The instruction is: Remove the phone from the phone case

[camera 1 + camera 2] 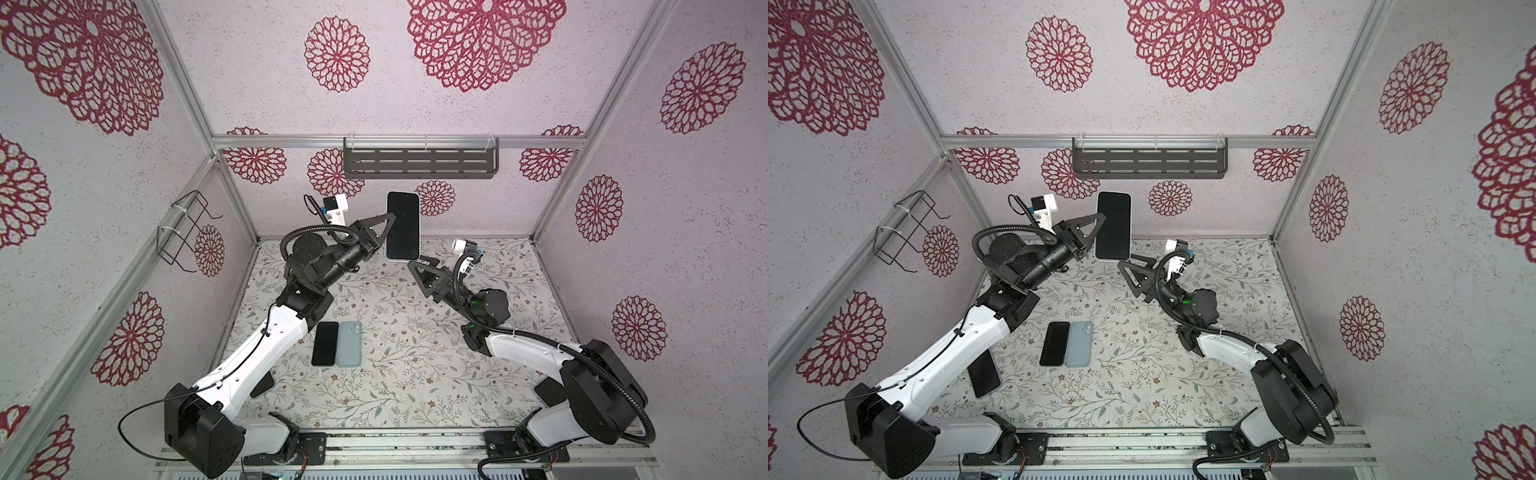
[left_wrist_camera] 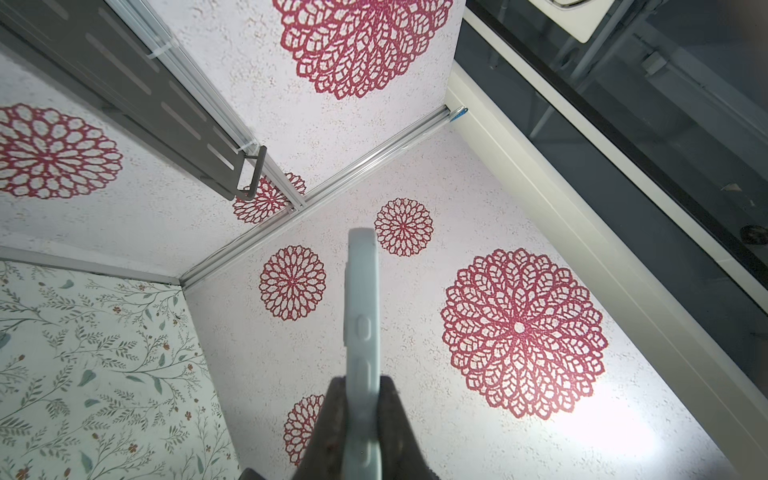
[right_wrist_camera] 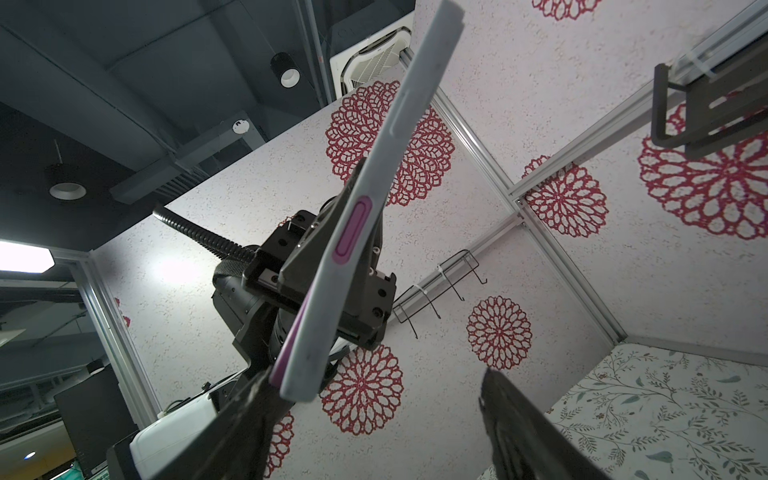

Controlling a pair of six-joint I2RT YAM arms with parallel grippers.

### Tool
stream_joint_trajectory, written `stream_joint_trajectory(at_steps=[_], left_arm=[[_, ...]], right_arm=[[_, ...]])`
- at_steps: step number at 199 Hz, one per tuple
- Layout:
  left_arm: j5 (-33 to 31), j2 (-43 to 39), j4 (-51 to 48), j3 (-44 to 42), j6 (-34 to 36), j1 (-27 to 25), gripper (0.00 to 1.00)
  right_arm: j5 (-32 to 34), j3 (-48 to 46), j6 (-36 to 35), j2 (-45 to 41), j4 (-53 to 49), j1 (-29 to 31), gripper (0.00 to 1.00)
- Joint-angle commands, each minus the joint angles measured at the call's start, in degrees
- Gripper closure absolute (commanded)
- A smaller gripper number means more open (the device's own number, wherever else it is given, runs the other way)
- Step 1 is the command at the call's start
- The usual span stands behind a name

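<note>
My left gripper [image 1: 390, 221] [image 1: 1099, 221] is shut on the long side of a phone [image 1: 402, 226] [image 1: 1113, 226] in a pale phone case, held upright above the back of the table with the dark screen toward the top views. In the left wrist view both fingers clamp the case's edge [image 2: 362, 332]. In the right wrist view the case [image 3: 374, 178] shows a pink button, and a pink strip of the phone [image 3: 286, 361] shows at its lower corner. My right gripper [image 1: 422, 264] [image 1: 1131, 262] [image 3: 376, 376] stands open just under the phone's lower end, one finger [image 3: 249, 407] close to that corner.
A black phone [image 1: 325, 343] and a blue-grey phone-shaped item [image 1: 349, 343] lie side by side mid-table. Another dark phone [image 1: 984, 374] lies partly under my left arm. A grey slotted shelf [image 1: 419, 162] hangs on the back wall and a wire rack [image 1: 187, 228] on the left wall.
</note>
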Motion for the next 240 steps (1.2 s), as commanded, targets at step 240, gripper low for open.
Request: stream_joint_trajectory(at_steps=[240], left_arm=[[-0.8, -1.6, 5.3, 0.5, 0.0, -1.0, 1.0]], right_arm=[[-2.1, 1.6, 6.6, 3.0, 13.6, 0.9, 0.2]])
